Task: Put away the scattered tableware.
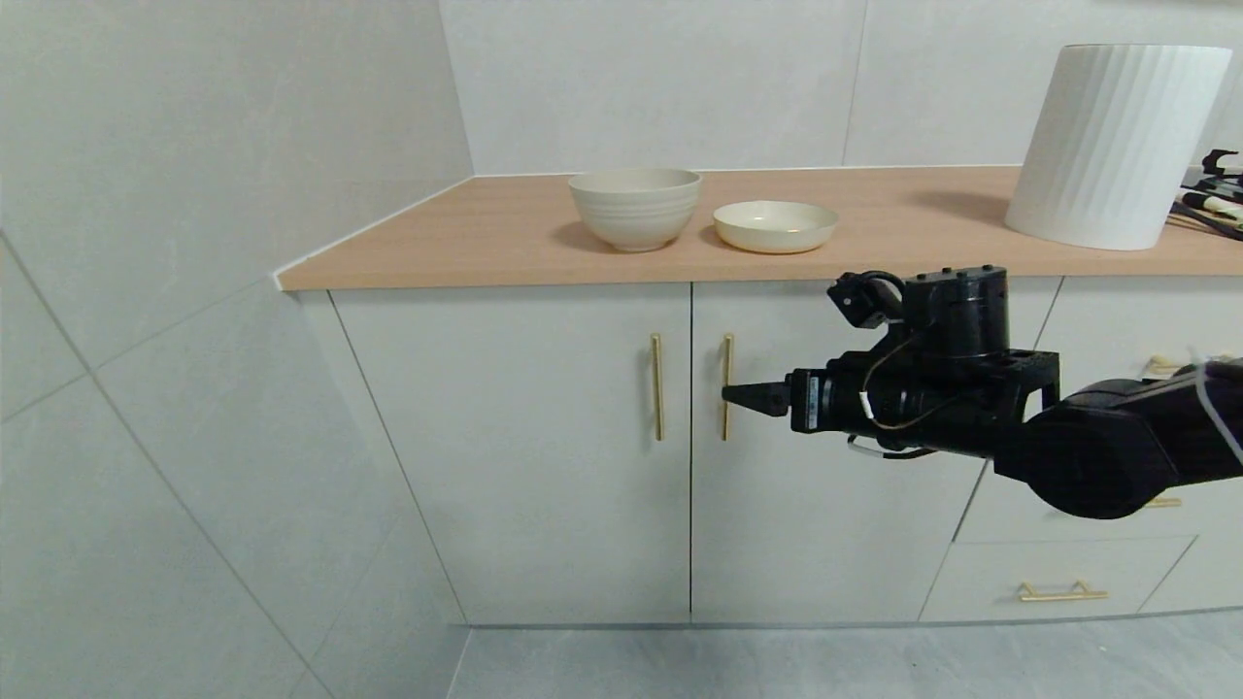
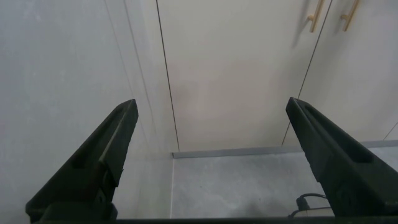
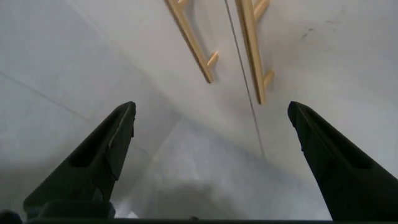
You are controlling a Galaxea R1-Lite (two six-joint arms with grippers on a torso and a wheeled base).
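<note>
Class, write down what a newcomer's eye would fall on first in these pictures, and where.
The black right tool, open, points at the gold handle of the right-hand cabinet door. Above, on the wooden countertop, a ribbed bowl stands beside a shallow dish, not touching.

Counter (image 1: 466, 238), left part: open wood from the corner to the bowl (image 1: 635, 207); free from above and in front.
Bowl and dish (image 1: 775, 225): side by side near the front edge, slim gap between, not touching.
Counter, middle: open stretch between dish and tall white container (image 1: 1117, 146).
Right end: blocked by that container; dark clutter (image 1: 1214, 194) just beyond.
Doors (image 1: 524, 456): both shut, barring the inside; two upright brass handles (image 1: 656, 386) flanking the seam.
Right gripper (image 1: 738, 396): level with the handles, tip at the right one, fingers spread wide; arm (image 1: 1117, 447) crossing the right door.
Left side: tiled wall (image 1: 194, 291) closing the corner.
Left gripper (image 2: 211, 106): fingers spread wide, open air ahead down to the floor (image 2: 236, 180).
</note>
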